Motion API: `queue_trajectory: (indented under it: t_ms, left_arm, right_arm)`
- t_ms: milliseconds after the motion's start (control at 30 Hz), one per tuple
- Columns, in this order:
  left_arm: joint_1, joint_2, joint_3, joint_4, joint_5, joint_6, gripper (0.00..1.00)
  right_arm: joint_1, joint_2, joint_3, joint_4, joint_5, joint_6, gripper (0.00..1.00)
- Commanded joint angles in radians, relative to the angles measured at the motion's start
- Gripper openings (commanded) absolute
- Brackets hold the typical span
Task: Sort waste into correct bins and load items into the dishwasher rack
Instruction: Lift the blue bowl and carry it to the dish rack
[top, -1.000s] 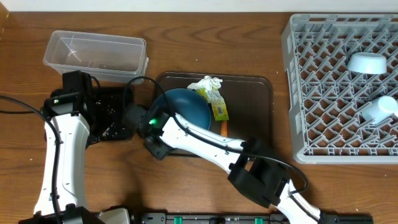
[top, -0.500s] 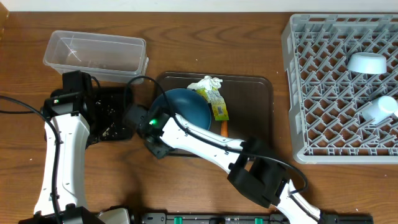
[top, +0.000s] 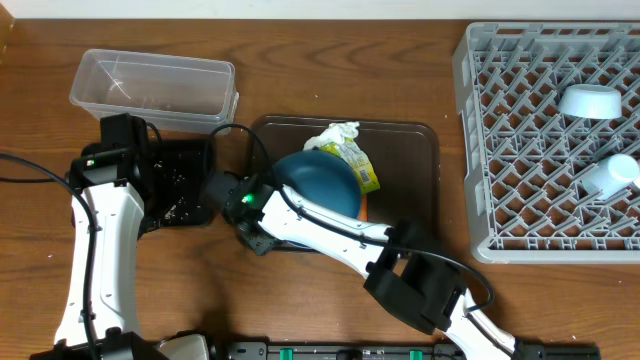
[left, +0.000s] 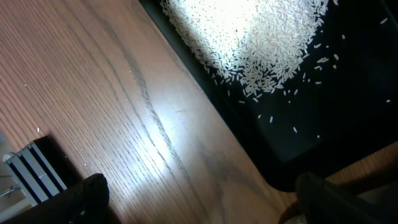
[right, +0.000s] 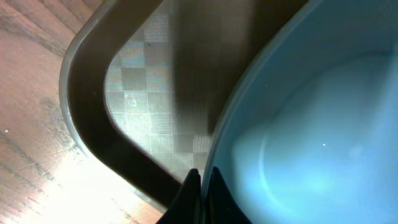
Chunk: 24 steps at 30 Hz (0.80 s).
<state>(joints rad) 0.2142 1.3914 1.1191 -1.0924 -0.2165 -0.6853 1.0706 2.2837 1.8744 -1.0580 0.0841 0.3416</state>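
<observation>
A large dark blue dish (top: 320, 181) sits tilted on the brown serving tray (top: 405, 150). My right gripper (top: 270, 192) is shut on its left rim. In the right wrist view the two black fingers (right: 194, 190) pinch the dish (right: 311, 124) edge (right: 208, 180) over the tray (right: 155, 81). A crumpled white tissue (top: 333, 134) and a green-yellow wrapper (top: 361, 168) lie against the dish's far side, and an orange carrot (top: 362, 207) peeks out to its right. My left gripper (left: 205, 205) hangs open over the wood beside the black tray (left: 348, 112) with its pile of rice (left: 249, 31).
A clear plastic tub (top: 152, 86) stands behind the black tray (top: 185, 160). The grey dishwasher rack (top: 480, 150) at the right holds a small pale bowl (top: 590, 101) and a white cup (top: 612, 175). The left arm (top: 95, 240) runs along the table's left side.
My right gripper has closed on the dish's rim. The dish has tipped up and shifted right, nudging the wrapper. The left arm has not moved.
</observation>
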Motion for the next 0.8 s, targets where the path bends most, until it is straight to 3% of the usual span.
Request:
queue_trajectory:
  t_ms: [0,467,767]
  left_arm:
    - [0.005,0.000,0.014,-0.003,-0.013,-0.016,0.99]
    - [0.005,0.000,0.014,-0.003,-0.013,-0.016,0.99]
    - [0.005,0.000,0.014,-0.003,-0.013,-0.016,0.99]
  right_arm:
    - [0.000,0.010,-0.003,0.006,-0.032,0.022,0.01]
    - [-0.093,-0.084,0.172,-0.068,-0.056,0.047,0.01]
    - [-0.346,-0.328,0.205,-0.072,-0.269,0.016,0.01]
